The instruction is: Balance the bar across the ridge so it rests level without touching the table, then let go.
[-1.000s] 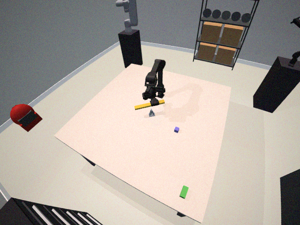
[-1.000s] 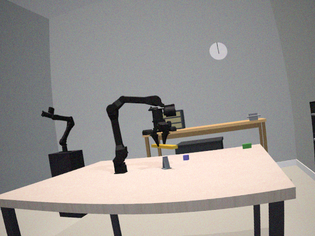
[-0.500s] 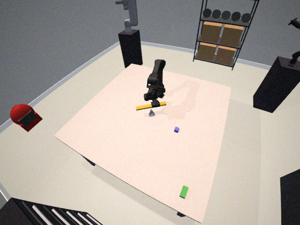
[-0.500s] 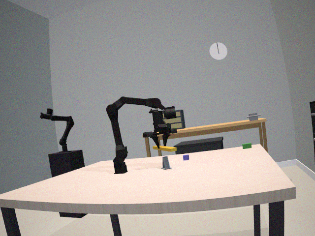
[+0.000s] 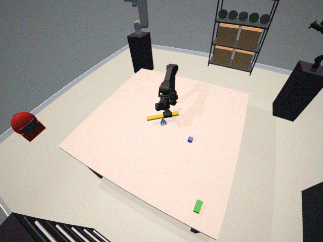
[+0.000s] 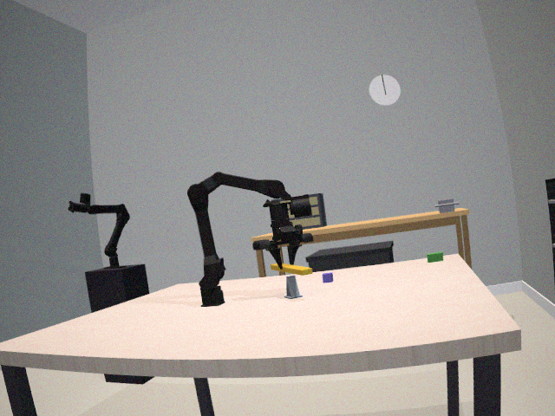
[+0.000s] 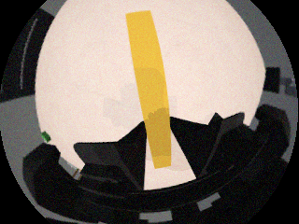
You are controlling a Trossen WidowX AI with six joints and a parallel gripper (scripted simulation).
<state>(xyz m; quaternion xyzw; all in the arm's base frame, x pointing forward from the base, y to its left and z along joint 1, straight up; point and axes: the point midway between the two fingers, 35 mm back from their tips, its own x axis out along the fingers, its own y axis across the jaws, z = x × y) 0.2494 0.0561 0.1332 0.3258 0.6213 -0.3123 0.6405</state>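
The yellow bar [image 5: 155, 117] [image 6: 299, 269] [image 7: 146, 56] is held in the air above the table [image 5: 146, 161] [image 6: 251, 333]. My gripper [image 5: 167, 115] [image 6: 285, 267] [image 7: 156, 121] is shut on it, off its middle, with the longer part reaching out to the left in the top view. The grey ridge [image 5: 163, 122] [image 6: 292, 288] stands upright on the table. In the exterior view its top shows just below the bar with a small gap, so they look apart. The ridge does not show in the wrist view, where the bar or fingers may hide it.
A small purple cube [image 5: 190, 139] [image 6: 327, 277] lies on the table some way from the ridge. A green block [image 5: 198, 206] [image 6: 434, 257] [image 7: 46, 136] lies far off near a table corner. Other arms on pedestals and a shelf stand beyond the table.
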